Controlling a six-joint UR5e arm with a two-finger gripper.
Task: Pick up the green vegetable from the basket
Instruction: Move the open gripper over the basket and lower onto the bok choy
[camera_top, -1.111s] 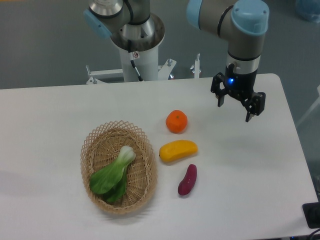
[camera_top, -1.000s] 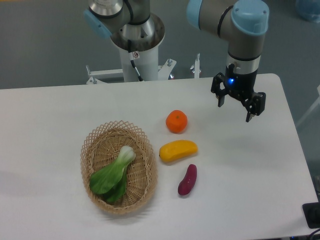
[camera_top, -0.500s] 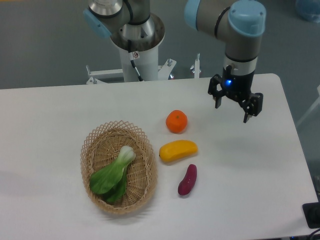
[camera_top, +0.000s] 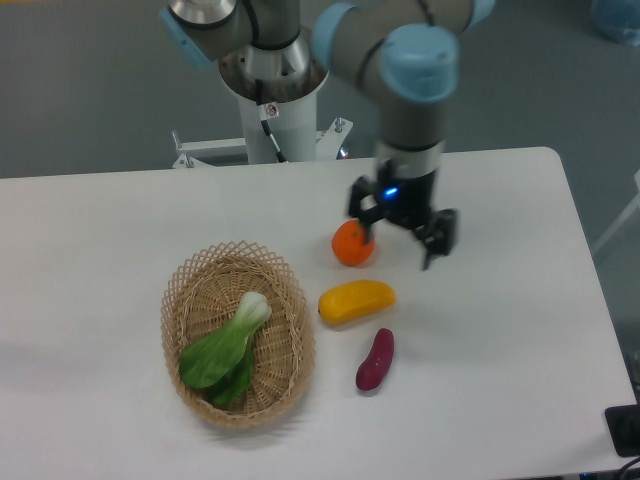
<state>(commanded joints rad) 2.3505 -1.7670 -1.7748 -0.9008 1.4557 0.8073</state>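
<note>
Tan woven wicker oval basket (camera_top: 290, 310): holds leafy green bok choy (camera_top: 225, 350). Black two-finger end effector (camera_top: 400, 243): spread wide, empty, above white desk (camera_top: 120, 230) beside round orange fruit (camera_top: 352, 244).

White table (camera_top: 120, 220) with rounded corners, grey floor (camera_top: 90, 90) behind, even indoor light

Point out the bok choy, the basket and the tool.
bok choy (camera_top: 222, 352), fixed camera, on its dark leaves
basket (camera_top: 299, 312), fixed camera, on its right rim
tool (camera_top: 399, 248), fixed camera, midway between its fingertips
</note>
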